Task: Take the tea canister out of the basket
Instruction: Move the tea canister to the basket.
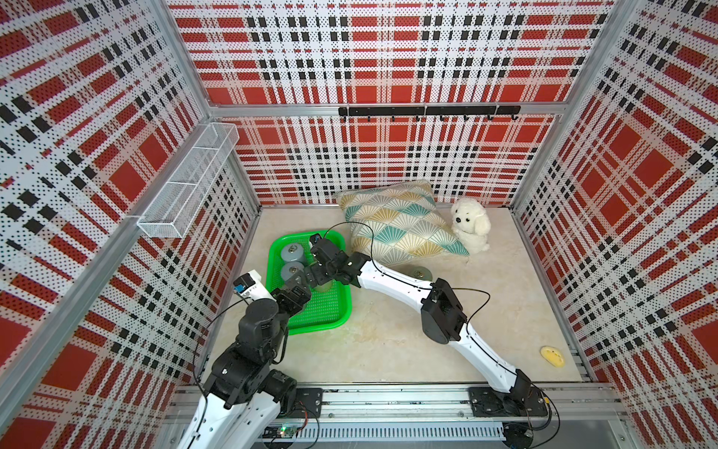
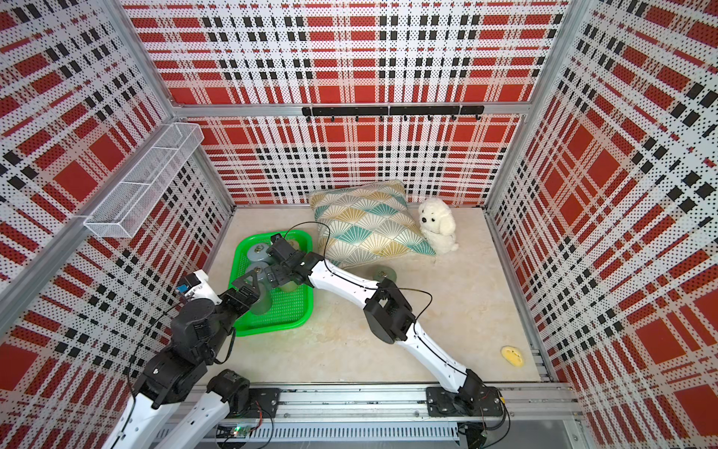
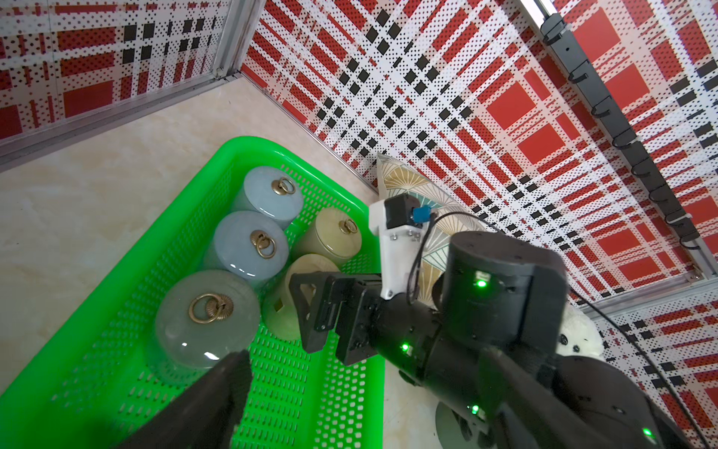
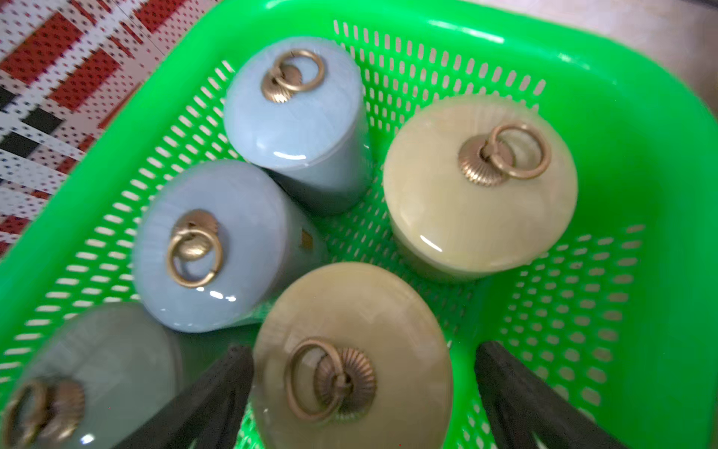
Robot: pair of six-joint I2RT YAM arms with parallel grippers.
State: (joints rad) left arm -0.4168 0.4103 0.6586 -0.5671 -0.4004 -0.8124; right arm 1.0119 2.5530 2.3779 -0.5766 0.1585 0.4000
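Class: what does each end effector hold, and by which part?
Nothing. Right end effector: open, astride a beige canister. Left end effector: open, empty.

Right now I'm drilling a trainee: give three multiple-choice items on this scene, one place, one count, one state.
1. How many glossy round lidded canisters are in the bright green perforated plastic basket? A three B five C seven
2. Where is the white plush dog? A in the basket B atop a canister C beside the fan-patterned pillow
3. The right gripper is: A open astride a beige canister B shut on the basket rim C shut, empty

B: five ring-topped lids show. C: it sits next to the pillow. A: both fingers flank the beige lid, gaps visible.
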